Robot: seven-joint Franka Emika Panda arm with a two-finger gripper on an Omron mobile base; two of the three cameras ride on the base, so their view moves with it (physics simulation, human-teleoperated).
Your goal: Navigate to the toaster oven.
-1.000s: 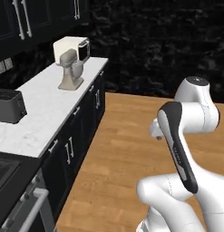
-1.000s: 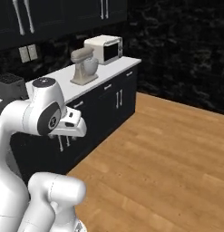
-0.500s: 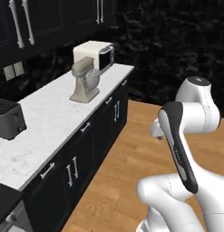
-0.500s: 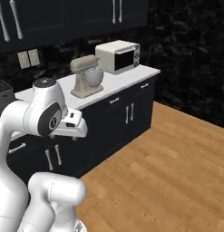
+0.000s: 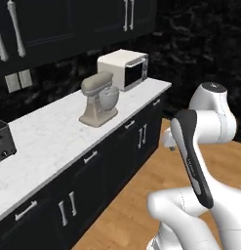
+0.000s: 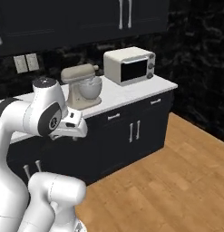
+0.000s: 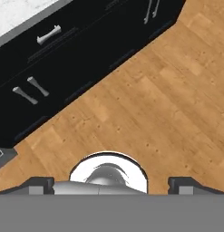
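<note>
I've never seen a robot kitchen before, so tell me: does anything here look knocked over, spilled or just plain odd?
Nothing stands out. The toaster oven sits square at the far end of the counter with its door shut, the mixer stands upright beside it, the cabinet doors are closed, and the wood floor shows no spill. The tool hangs open over the floor, holding nothing.

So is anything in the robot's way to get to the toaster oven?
Nothing visible blocks it. The wooden floor along the cabinets is bare up to the toaster oven at the counter's far end. The stand mixer sits beside it on the counter, off the path.
</note>
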